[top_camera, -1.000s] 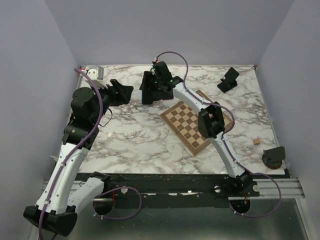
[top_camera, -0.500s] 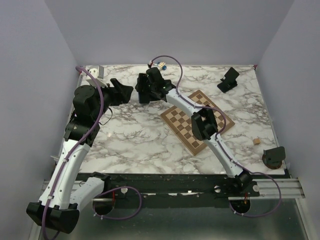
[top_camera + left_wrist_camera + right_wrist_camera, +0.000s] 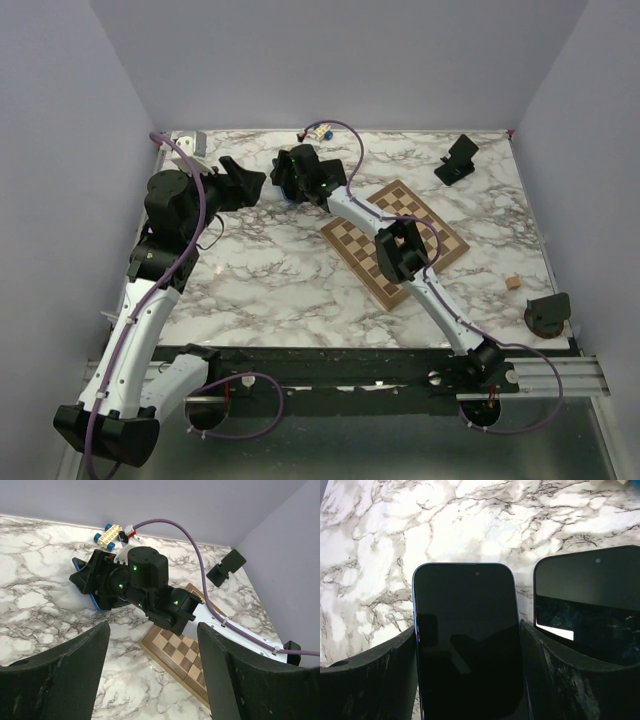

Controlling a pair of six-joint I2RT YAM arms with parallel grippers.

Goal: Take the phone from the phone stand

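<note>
The chessboard lies aslant on the marble table, and I place everything else by it. Off its far-left corner the right gripper reaches low over the marble. The phone, blue-edged with a dark screen, lies lengthwise between its fingers. In the wrist view both fingers sit tight against the long edges, so it looks clamped on the phone. A second phone, also dark, shows just to the right of the first, partly behind the right finger; I can't tell what it rests on. Further left of the chessboard the left gripper points at the right one from close by. Its fingers are spread wide with nothing between them. The phone stand, small, black and angled, sits well beyond the chessboard's far-right side, far from both grippers and from the phone. A toy car with blue wheels lies past the chessboard's far-left corner, behind the right gripper. A small wooden cube sits off the board's right corner on the near side.
</note>
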